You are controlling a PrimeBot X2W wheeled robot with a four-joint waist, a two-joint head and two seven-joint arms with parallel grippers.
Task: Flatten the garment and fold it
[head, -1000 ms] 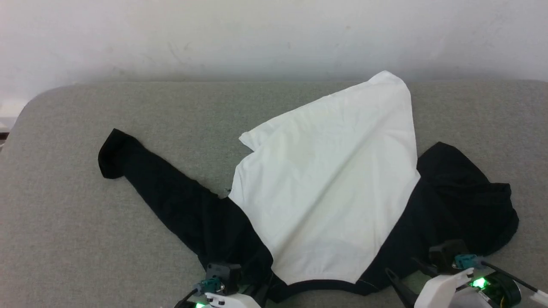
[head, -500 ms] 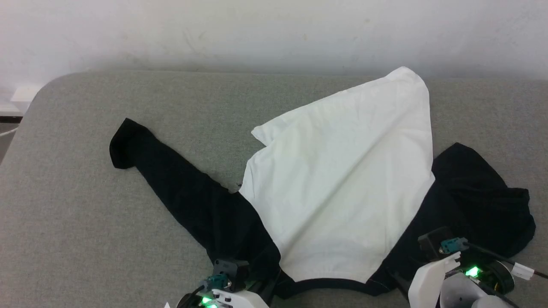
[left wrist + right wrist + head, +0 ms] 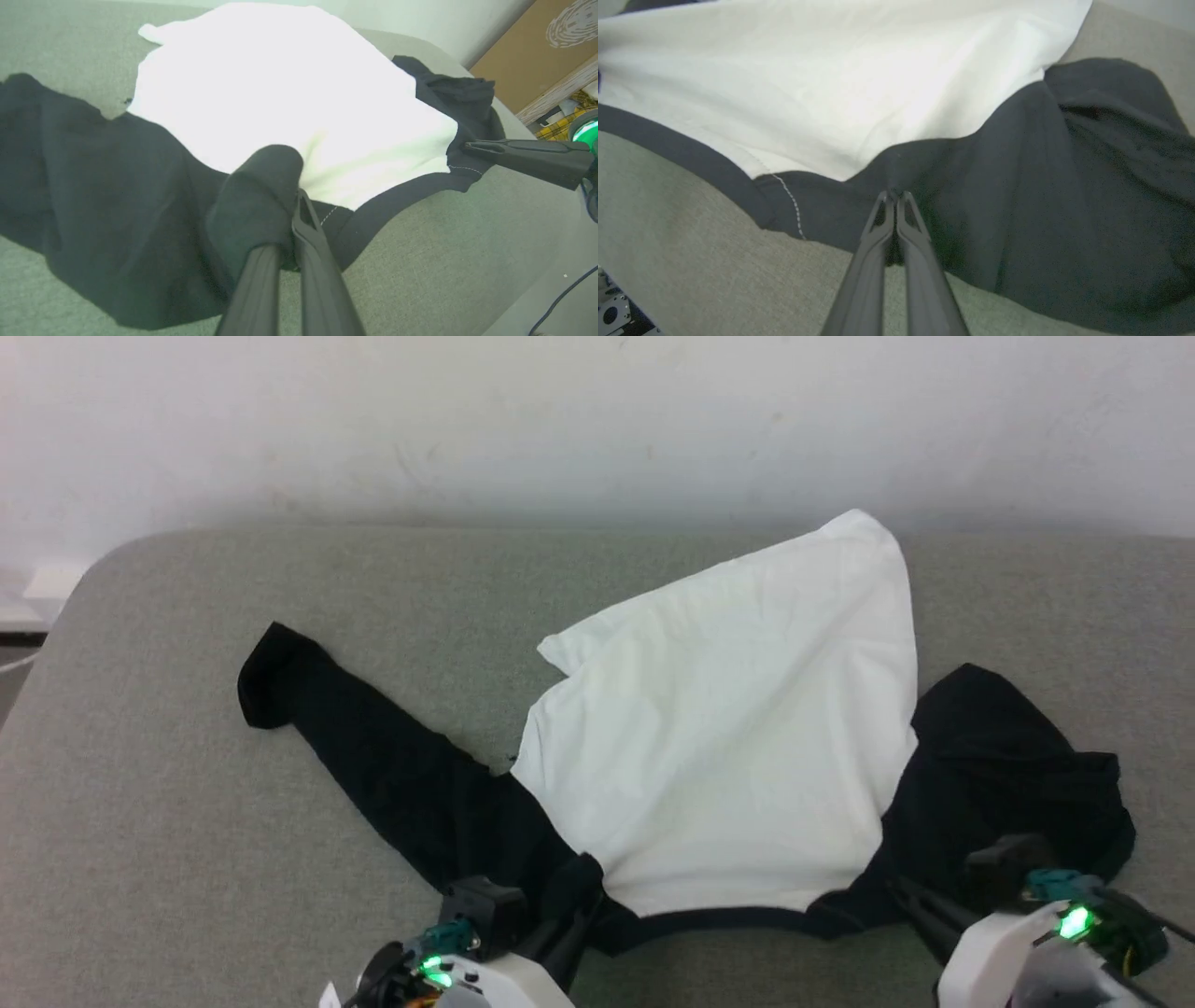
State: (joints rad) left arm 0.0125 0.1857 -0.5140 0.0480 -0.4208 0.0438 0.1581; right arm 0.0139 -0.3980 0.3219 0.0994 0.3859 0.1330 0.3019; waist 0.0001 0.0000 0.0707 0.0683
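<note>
Left claw [image 3: 294,203] and right claw [image 3: 895,196] each pinch black cloth of the soft white, black-sleeved shirt [image 3: 728,737] near the front edge of the grey bench [image 3: 187,859], where shallow bites could slip when pulled.

White garment [image 3: 728,747] with black sleeves, spread rumpled, 1 sleeve outstretched, other bunched

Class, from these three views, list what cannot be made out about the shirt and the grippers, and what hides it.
- Head view: the cuff of the bunched sleeve, buried in its own folds.
- Left wrist view: one fingertip of the left gripper, wrapped in black cloth of the garment.
- Right wrist view: how much cloth the right gripper pinches; dark folds hide it.
</note>
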